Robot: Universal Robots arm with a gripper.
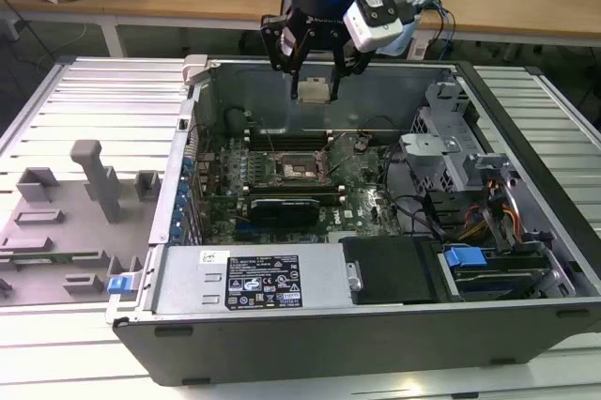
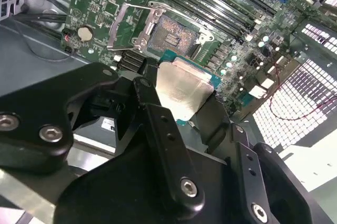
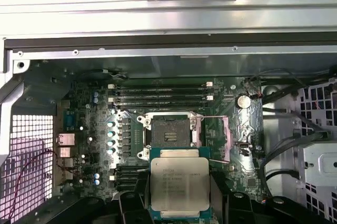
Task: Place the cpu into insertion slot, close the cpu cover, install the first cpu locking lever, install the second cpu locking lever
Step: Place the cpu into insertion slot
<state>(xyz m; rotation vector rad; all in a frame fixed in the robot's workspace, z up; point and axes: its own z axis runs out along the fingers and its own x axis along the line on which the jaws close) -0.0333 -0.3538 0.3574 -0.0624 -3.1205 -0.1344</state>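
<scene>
Fingers (image 2: 152, 109) of black metal are closed on the cpu (image 2: 185, 91), gripping its opposite edges so it hangs with the silver-grey top facing the wrist cameras. In the exterior view the fingers (image 1: 302, 54) hold it above the far side of the open computer case (image 1: 282, 344), clear of everything inside. The case lies on its side on a ribbed metal tabletop (image 1: 94, 100), with a grey fixture tray (image 1: 66, 222) beside it on the exterior view's left. Inside the case, the green circuit board (image 3: 89, 129) lies flat on the floor. Near the board's middle sits the insertion slot (image 3: 169, 131), bare, its dark contact field uncovered. The cpu cover (image 2: 148, 24) stands swung up at one side of the slot. In the first wrist view the cpu (image 3: 179, 186) appears just beside the slot, not over it.
</scene>
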